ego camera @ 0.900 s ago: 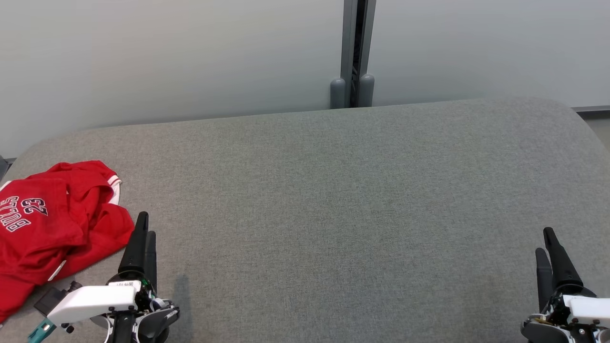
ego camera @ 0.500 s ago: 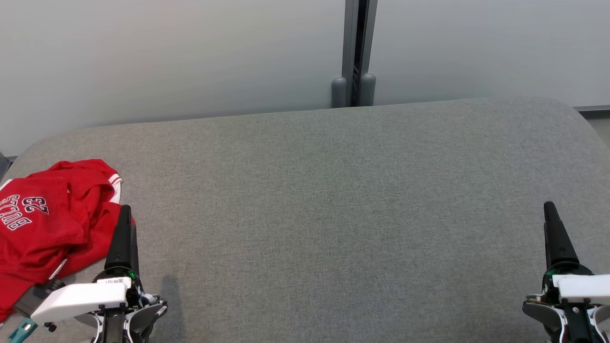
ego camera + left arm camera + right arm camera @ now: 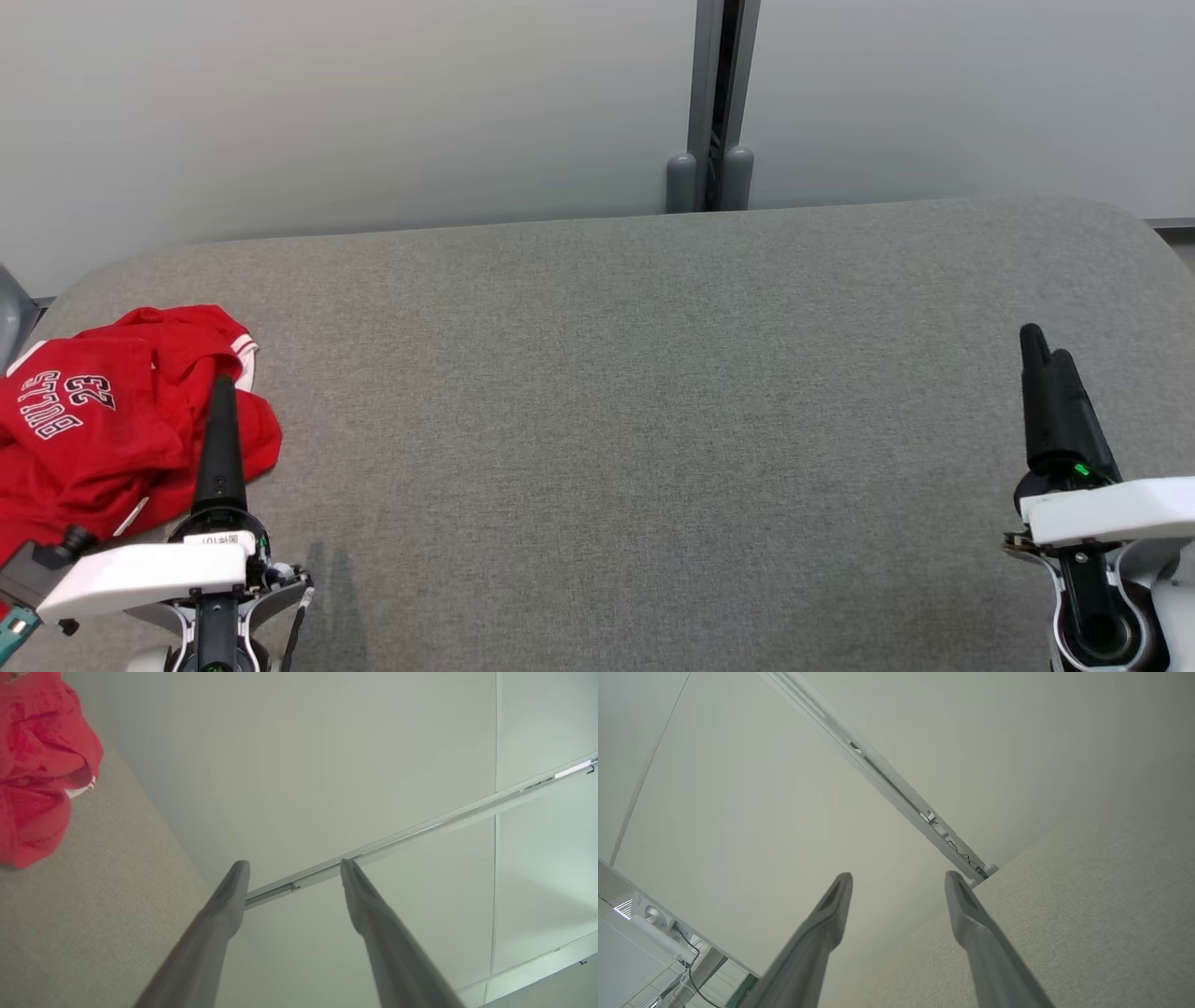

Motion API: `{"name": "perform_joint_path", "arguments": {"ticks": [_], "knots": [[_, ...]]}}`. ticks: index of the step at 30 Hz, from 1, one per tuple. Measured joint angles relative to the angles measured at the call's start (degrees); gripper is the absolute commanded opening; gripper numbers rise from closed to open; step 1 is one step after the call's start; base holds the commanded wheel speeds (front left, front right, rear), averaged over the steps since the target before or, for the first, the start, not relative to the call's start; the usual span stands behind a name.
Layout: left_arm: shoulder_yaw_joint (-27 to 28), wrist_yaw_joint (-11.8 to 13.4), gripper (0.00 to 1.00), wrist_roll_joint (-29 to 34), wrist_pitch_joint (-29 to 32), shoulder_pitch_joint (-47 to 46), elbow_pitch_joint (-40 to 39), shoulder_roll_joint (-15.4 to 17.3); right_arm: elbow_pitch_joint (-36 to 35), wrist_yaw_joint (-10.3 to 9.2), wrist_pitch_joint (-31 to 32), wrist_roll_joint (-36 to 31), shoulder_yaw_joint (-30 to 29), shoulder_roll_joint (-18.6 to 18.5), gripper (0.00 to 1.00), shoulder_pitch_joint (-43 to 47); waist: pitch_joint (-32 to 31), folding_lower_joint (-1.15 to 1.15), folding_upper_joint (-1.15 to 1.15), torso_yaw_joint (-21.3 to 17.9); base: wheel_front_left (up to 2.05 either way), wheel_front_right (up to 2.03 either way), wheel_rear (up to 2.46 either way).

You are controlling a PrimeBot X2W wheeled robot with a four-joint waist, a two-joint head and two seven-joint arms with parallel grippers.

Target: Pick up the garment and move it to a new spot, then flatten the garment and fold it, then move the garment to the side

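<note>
**Item:** garment (image 3: 103, 439). A red sleeveless jersey with white trim and white-outlined lettering that includes the number 23.
**Location:** left end of the grey upholstered surface (image 3: 607, 420), running off the left edge of the head view.
**Condition:** crumpled, in loose overlapping folds, not flattened. A white-edged opening shows at its far right corner.

**Handling (judged):** light, soft and limp, and probably a smooth knit that slips. It will sag and trail from a single pinch and keep no shape. The best hold looks like the raised fold along its right edge or the trimmed opening, where the cloth stands proud of the surface. Flat single layers would be hard to nip.

**Left gripper** (image 3: 222, 383): fingers spread and holding nothing. In the head view its tips overlap the garment's right edge, but do not touch it. Its wrist view has the fingers aimed at the wall, with the cloth off to one side.

**Right gripper** (image 3: 1041, 343): spread and holding nothing, at the near right, well apart from the garment.

**Surroundings:** pale wall panels (image 3: 373, 112) at the far side, joined by a grey post (image 3: 714, 103).

**Status (judged):** pick-up not yet made.
</note>
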Motion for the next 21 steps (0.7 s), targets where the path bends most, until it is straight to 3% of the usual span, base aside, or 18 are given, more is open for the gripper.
{"name": "perform_joint_path", "arguments": {"ticks": [12,21], "knots": [[-0.5,0.1,1.0,12.8,-2.1,0.9,-6.1,0.1,-3.8,0.01,-1.9,-14.8,3.9,-1.2,1.0,-1.2,0.0,0.0,0.0,0.8,0.0,0.0,0.0],[-5.9,4.1,1.0,29.1,-3.5,2.0,-9.6,0.2,-4.6,0.01,-3.3,-24.0,3.1,0.3,1.0,-0.7,0.3,0.0,0.0,0.7,0.0,0.0,0.0]]}}
